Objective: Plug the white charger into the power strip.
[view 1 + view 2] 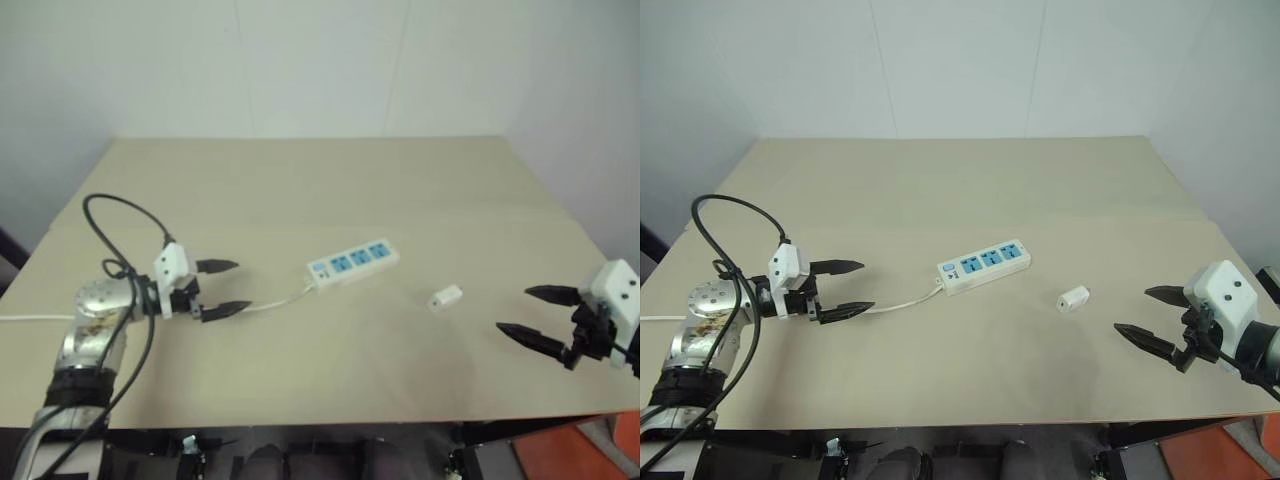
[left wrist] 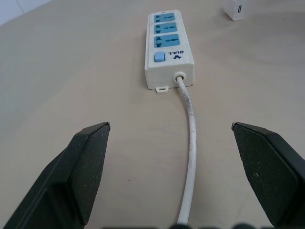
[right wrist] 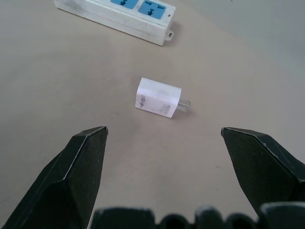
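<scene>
With both your left gripper [image 1: 222, 288] and right gripper [image 1: 533, 316] spread wide and empty, the charger [image 1: 446, 297] lying mid-tabletop beside the power strip [image 1: 352, 263] may skid or tip under a careless pinch.

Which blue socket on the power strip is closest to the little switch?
The end socket on the power strip, right beside the blue switch at the cord end. The other two sit farther along.
</scene>
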{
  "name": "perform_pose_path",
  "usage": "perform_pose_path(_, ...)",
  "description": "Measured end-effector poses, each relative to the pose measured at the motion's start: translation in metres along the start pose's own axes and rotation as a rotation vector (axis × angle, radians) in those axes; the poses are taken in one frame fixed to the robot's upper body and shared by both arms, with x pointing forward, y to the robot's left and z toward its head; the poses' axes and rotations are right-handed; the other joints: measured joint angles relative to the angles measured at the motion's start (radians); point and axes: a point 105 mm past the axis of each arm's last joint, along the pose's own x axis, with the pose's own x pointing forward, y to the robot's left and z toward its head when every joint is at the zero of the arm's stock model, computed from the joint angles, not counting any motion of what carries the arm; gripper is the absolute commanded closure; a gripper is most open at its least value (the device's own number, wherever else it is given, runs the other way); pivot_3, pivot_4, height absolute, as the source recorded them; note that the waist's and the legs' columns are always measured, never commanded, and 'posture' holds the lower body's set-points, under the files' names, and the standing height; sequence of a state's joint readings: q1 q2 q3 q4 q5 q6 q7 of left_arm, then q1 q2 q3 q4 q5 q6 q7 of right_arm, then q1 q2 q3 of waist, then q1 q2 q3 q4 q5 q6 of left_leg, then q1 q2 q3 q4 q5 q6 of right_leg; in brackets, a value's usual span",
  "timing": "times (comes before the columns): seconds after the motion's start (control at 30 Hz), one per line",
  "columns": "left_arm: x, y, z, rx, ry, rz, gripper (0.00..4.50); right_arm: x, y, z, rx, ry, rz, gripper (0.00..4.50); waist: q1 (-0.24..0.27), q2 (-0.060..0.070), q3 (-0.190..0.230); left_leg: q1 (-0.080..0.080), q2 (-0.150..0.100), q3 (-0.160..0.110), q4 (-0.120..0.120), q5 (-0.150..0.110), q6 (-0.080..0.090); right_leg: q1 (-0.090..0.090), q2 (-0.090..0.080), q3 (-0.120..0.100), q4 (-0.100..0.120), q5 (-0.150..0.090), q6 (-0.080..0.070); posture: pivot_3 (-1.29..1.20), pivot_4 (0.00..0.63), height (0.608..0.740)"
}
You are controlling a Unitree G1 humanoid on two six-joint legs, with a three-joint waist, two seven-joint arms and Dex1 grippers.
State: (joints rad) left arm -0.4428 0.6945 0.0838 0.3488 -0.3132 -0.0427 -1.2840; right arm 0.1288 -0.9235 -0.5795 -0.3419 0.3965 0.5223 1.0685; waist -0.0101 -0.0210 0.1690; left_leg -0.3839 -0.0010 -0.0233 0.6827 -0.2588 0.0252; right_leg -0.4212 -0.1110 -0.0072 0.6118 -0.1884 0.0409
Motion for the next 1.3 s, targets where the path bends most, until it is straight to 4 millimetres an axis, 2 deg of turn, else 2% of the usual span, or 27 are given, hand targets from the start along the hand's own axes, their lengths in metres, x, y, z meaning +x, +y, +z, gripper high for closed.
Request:
perform_pose_path(0.2,0.002,0.001,-0.001,-0.003,0.000,-0.002,0.04,0.002,0.002,-0.001,-0.006,0.002,0.006,0.00,-0.001,0.000,0.000,0.000,0.000,0.000,0.000,0.000,0.000,0.000,0.000,0.000,0.000,0.000,0.000,0.00,0.150,0.740)
perform_pose_path(0.53,0.015,0.004,0.001,-0.008,-0.045,-0.010,0.04,0.003,0.003,-0.002,-0.009,0.005,0.010,0.00,0.002,0.000,0.000,0.000,0.000,0.000,0.000,0.000,0.000,0.000,0.000,0.000,0.000,0.000,0.000,0.00,0.150,0.740)
perform_pose_path(0.8,0.073,0.006,-0.002,-0.083,-0.218,-0.020,0.04,0.010,0.010,0.019,-0.080,-0.053,0.012,0.00,0.016,-0.001,0.000,-0.001,-0.001,0.000,0.001,0.000,0.000,0.001,0.000,-0.001,-0.001,0.000,0.000,0.00,0.150,0.740)
perform_pose_path(0.93,0.101,0.003,0.004,-0.106,-0.279,-0.044,0.04,0.023,0.018,0.036,-0.123,-0.100,0.014,0.00,0.015,-0.001,0.000,-0.002,-0.001,0.000,0.001,0.000,0.000,0.000,0.000,-0.001,-0.001,0.000,0.000,0.00,0.150,0.740)
perform_pose_path(1.03,0.124,-0.003,0.011,-0.124,-0.312,-0.074,0.04,0.039,0.034,0.054,-0.142,-0.170,0.030,0.00,0.016,-0.002,0.000,-0.002,-0.001,-0.001,0.002,0.000,0.000,0.000,0.000,-0.001,-0.001,0.000,0.000,0.00,0.150,0.740)
perform_pose_path(1.17,0.139,-0.011,0.007,-0.110,-0.282,-0.083,0.04,0.055,0.054,0.065,-0.134,-0.221,0.060,0.00,0.016,-0.002,0.000,-0.003,-0.001,-0.001,0.002,0.000,0.000,0.000,0.000,-0.002,-0.001,0.000,0.000,0.00,0.150,0.740)
perform_pose_path(1.3,0.142,-0.014,-0.001,-0.104,-0.233,-0.081,0.04,0.060,0.055,0.067,-0.120,-0.220,0.031,0.00,0.019,-0.002,0.000,-0.003,-0.001,-0.001,0.002,0.000,0.000,-0.001,0.000,-0.002,-0.001,0.000,0.000,0.00,0.150,0.740)
